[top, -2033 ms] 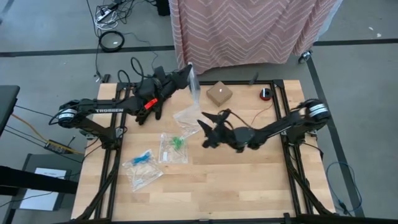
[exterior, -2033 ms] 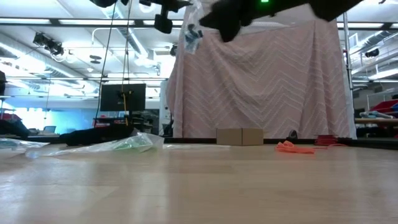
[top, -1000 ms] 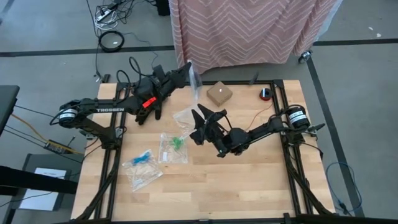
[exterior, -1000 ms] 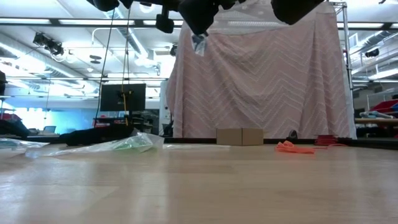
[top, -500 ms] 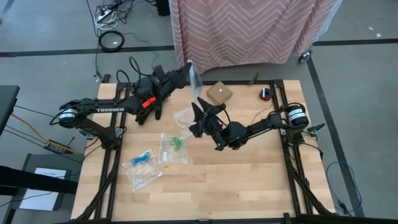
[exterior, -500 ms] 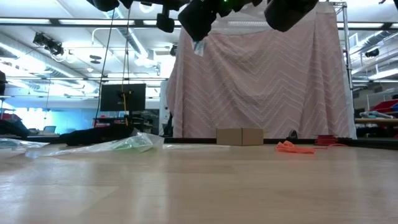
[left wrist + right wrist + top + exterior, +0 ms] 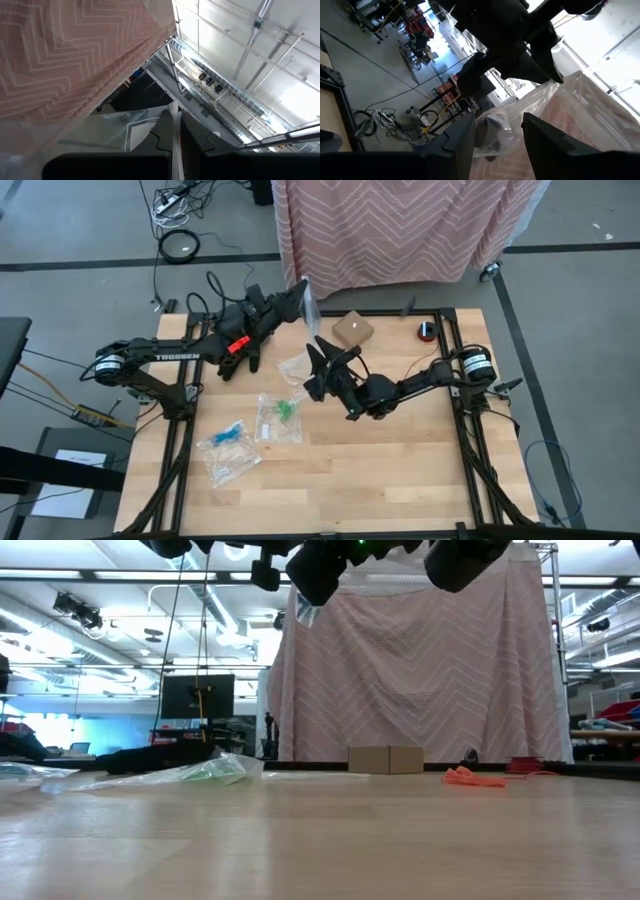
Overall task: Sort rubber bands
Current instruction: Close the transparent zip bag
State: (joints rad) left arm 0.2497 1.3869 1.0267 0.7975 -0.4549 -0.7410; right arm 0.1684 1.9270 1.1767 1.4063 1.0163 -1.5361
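Note:
My left gripper (image 7: 300,298) is raised over the table's far side, shut on a clear zip bag (image 7: 310,311) that hangs from it. My right gripper (image 7: 322,356) is open just near of that bag and points up at it. In the right wrist view its two fingers (image 7: 461,145) stand on either side of the bag's lower part (image 7: 496,131); I cannot tell whether they touch it. Green rubber bands (image 7: 285,408) and blue rubber bands (image 7: 229,434) lie inside flat bags on the table. Orange rubber bands (image 7: 474,777) lie loose at the far right. My left gripper pinches the clear bag by an upper edge (image 7: 175,131) between its two shut fingers. The fingers slant upward, coming from the table's left. The bag hangs below them, clear of the table.
A small cardboard box (image 7: 353,330) stands at the far middle. Another clear bag (image 7: 298,367) lies on the table under my right gripper. A pink patterned cloth (image 7: 400,225) hangs beyond the far edge. The near half of the wooden table (image 7: 380,480) is bare except for the bag of blue rubber bands at its left.
My right gripper has moved a little toward the table's far left, closer to the hanging bag. My left gripper and the bag have kept still.

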